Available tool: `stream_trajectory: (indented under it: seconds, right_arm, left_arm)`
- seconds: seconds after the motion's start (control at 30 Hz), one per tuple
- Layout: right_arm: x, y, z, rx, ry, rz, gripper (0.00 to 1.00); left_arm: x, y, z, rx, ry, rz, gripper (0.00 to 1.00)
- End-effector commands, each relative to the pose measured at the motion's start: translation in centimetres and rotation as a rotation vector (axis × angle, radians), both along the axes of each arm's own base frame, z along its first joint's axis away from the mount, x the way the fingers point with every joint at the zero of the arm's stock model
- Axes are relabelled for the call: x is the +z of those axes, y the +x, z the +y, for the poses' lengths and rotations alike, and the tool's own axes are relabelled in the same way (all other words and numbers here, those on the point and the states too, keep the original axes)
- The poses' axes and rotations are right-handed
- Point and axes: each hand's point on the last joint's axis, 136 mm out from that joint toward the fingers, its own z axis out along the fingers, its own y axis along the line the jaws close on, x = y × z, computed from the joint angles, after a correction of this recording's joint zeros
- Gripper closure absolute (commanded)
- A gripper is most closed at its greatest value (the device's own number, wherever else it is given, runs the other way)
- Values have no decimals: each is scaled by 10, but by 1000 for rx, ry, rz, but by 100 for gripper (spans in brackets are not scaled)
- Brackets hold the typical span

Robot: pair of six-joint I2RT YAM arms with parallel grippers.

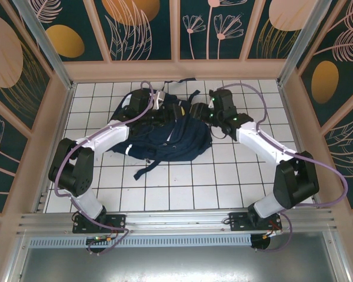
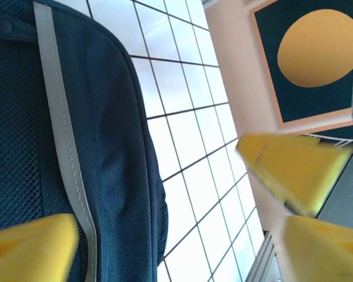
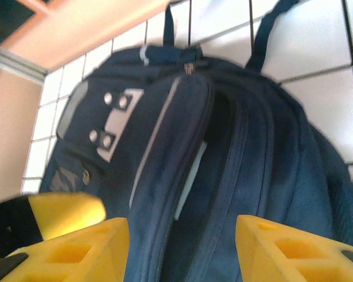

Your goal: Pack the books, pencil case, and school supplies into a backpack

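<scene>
One backpack (image 1: 165, 138) lies on the worktop (image 1: 235, 188), its zip opening just ahead of the right end effector (image 3: 182, 247), fingers apart; the left end effector (image 2: 165, 211), also spread, flanks its striped side. Advised: pinch opposite lips, widening evenly.

I look down on a white tiled tabletop with dark grout lines (image 1: 182, 188), evenly lit. A peach-coloured frame (image 1: 176, 69) boxes it in on three sides and holds dark teal panels (image 1: 159, 41) painted with gold ovals and pale leaf outlines (rather decorative). A silver grooved metal rail (image 1: 176, 220) runs along the near edge.
</scene>
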Motion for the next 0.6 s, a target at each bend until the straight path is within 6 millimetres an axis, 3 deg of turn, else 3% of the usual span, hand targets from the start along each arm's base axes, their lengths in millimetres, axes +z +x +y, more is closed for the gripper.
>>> stream_trajectory:
  seconds: [0.0, 0.2, 0.33, 0.43, 0.57]
  right_arm:
    - [-9, -31, 21, 46, -21, 8, 49]
    - [-25, -73, 64, 66, 23, 84, 49]
    - [-32, -97, 88, 62, 61, 146, 50]
    - [-34, -109, 101, 40, 97, 170, 50]
    - [-50, -116, 124, 63, 126, 217, 50]
  left_arm:
    - [26, 7, 13, 76, 45, -99, 1]
    - [20, -1, 51, 214, 182, -128, 1]
    - [14, -7, 96, 362, 342, -171, 1]
    - [0, -16, 125, 444, 415, -188, 1]
    - [-22, -21, 145, 486, 433, -179, 1]
